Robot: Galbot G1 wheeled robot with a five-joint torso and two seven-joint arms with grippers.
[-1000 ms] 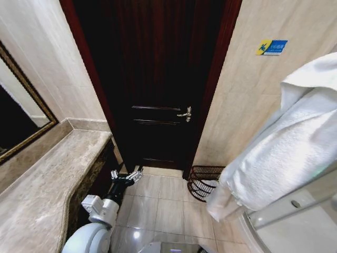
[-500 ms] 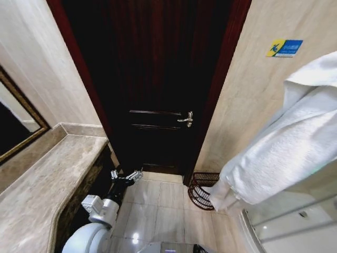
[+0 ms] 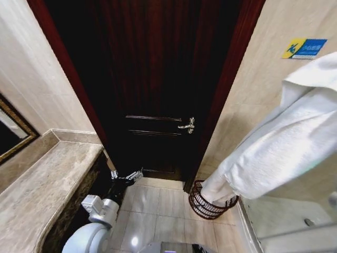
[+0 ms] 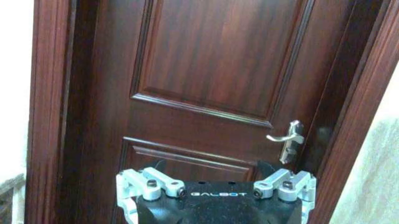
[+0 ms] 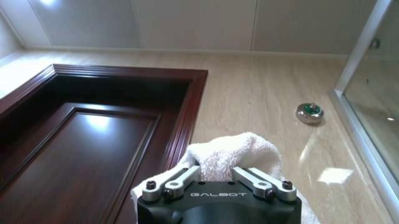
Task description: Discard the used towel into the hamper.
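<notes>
The used towel (image 3: 274, 142) is large and white and hangs in a long drape down the right side of the head view. Its lower end reaches the open top of the hamper (image 3: 208, 206), a dark reddish-brown wire basket on the floor by the door frame; contact with the rim is unclear. In the right wrist view my right gripper (image 5: 215, 176) is shut on a bunch of the towel (image 5: 234, 151). My left gripper (image 3: 126, 175) is held low in front of the door, and in its own wrist view it (image 4: 215, 183) is open with nothing in it.
A dark wooden door (image 3: 158, 79) with a silver handle (image 3: 187, 125) stands straight ahead. A marble counter (image 3: 37, 195) and a framed mirror (image 3: 16, 138) run along the left. A glass shower wall (image 3: 287, 224) is at the lower right. Tiled floor (image 3: 152, 208) lies between.
The whole head view has shifted, so the camera moved. The towel's lower end, earlier to the right of and nearer than the hamper, now hangs over its opening. The left arm keeps its pose.
</notes>
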